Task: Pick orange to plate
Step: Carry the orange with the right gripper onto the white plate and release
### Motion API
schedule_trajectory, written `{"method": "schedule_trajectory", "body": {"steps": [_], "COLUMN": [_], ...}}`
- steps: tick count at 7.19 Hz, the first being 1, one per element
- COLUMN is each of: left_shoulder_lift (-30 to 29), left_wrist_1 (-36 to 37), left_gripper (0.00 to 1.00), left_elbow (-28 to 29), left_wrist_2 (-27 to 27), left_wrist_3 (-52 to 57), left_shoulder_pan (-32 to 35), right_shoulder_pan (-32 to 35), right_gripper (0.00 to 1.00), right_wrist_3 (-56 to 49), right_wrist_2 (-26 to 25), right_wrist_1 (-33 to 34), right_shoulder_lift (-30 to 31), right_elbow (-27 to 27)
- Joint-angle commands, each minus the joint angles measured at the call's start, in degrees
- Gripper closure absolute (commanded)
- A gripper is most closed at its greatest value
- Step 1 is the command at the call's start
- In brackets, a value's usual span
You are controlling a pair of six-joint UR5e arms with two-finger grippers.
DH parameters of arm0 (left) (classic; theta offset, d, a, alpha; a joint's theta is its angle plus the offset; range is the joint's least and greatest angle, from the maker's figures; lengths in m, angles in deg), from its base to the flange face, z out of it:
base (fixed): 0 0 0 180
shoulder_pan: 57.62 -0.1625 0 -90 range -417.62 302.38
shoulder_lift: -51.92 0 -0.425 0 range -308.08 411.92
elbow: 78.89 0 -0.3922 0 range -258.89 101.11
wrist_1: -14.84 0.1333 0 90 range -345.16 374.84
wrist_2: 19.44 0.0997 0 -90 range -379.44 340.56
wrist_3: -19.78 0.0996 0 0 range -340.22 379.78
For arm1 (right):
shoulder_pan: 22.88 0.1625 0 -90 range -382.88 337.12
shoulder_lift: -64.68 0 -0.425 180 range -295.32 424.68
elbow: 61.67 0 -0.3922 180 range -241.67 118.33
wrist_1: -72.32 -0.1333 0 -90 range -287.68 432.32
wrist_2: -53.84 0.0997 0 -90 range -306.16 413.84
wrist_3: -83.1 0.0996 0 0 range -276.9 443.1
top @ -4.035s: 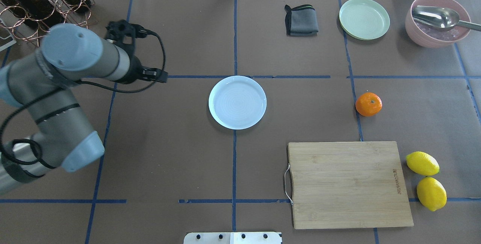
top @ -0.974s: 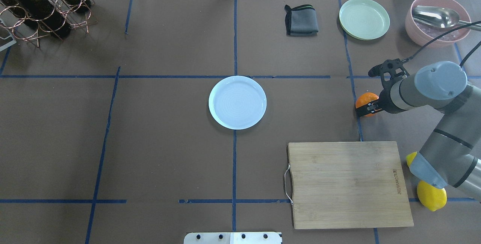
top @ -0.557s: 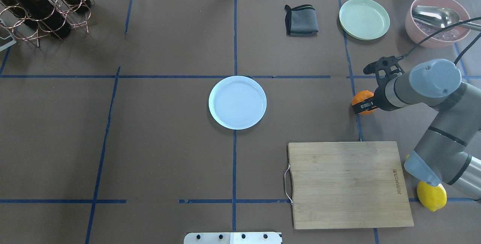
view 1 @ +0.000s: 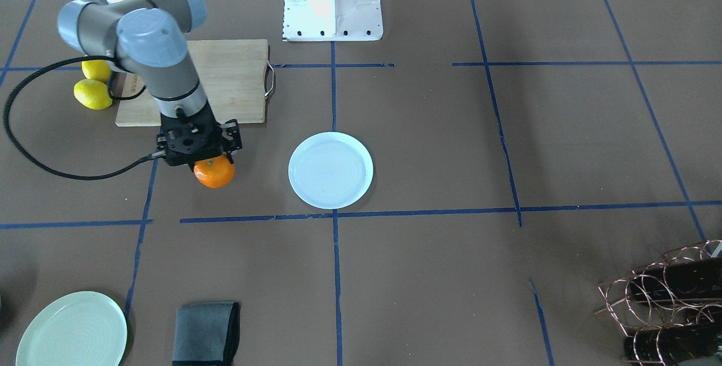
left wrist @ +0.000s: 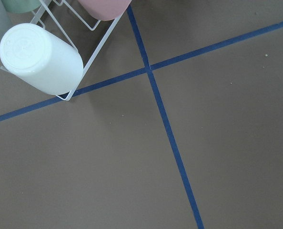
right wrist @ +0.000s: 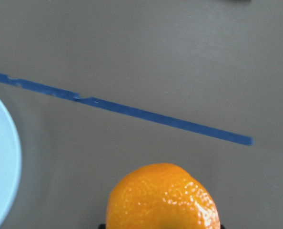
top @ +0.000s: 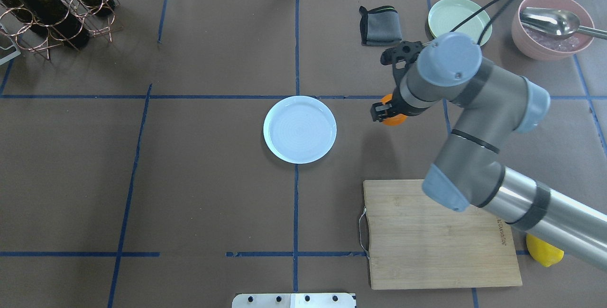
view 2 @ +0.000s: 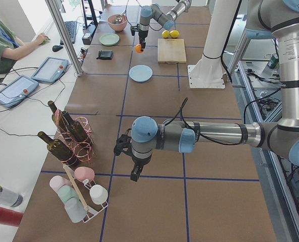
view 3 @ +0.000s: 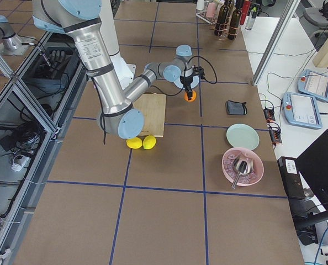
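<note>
Fruit aloft: the small round bright-orange mandarin (view 1: 214, 173) is clamped in the jaws of the right gripper (top: 386, 108), bulging out below them, too round to show a long axis. It hangs right of the round pale-blue plate (view 1: 330, 170), apart from it. Far off, the left gripper (view 2: 134, 174): can't tell its jaws.

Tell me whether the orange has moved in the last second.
Yes. In the overhead view the orange, held in the right gripper, has gone left toward the unmoved plate, but is not over it yet.
</note>
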Motion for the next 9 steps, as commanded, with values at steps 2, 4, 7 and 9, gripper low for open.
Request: {"method": "schedule_trajectory", "body": {"steps": [2,4,7,9], "left_shoulder_lift": [0.0,0.0,0.0,1.1], "left_wrist_1": [0.0,0.0,0.0,0.0], "left_gripper": [0.0,0.0,0.0,0.0], "left_elbow": [-0.4,-0.6,-0.6,-0.9], "left_wrist_2": [-0.1,-0.1,-0.1,-0.1], "left_wrist_3": [-0.1,-0.1,-0.1,-0.1], "left_shoulder_pan": [0.1,0.1,0.1,0.1], "right_shoulder_pan": [-7.9,-10.3,-10.7,-7.9], "right_gripper": [0.85,0.5,0.01,0.0], "right_wrist_3": [12.5,13.3,13.5,11.8], "right_wrist_2": [-6.6,-8.2,-9.0,-7.0], "right_wrist_1": [2.7,0.4,-2.2,-1.7], "right_shoulder_lift": [-20.8,-20.9,-21.2,-20.8], "right_elbow": [-18.5,-21.4,-22.6,-19.9]}}
